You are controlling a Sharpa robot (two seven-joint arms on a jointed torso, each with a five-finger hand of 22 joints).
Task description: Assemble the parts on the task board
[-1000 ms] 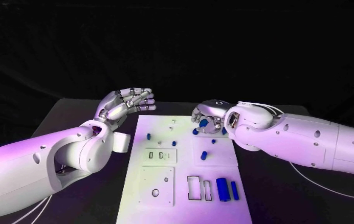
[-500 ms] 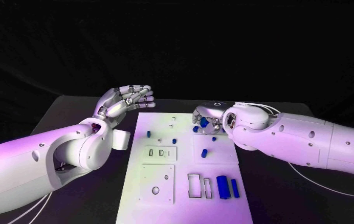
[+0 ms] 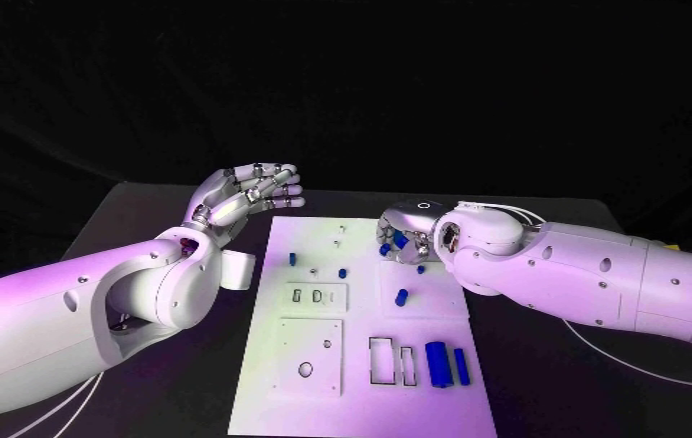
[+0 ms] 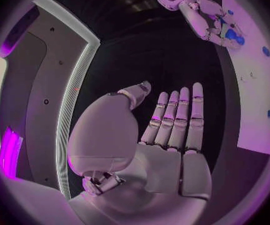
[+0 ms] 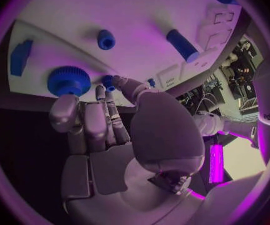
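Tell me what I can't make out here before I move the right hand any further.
- Head view: the right hand is partly hidden by its own white forearm; whether it grips any small blue part cannot be told.
- Right wrist view: fingers reach toward the blue toothed wheel and a small blue piece; contact is unclear.
- Head view: small holes and pegs on the white task board are too small to identify.

A black table (image 3: 144, 220) is standing before a black backdrop (image 3: 346, 68) that is swallowing the whole upper half of the head view (no wall or window is showing through it). In the right wrist view, a cluttered stretch of room with equipment and cables (image 5: 234, 75) is showing at the rim, and a bright magenta strip of light (image 5: 216, 163) is glowing beside it.
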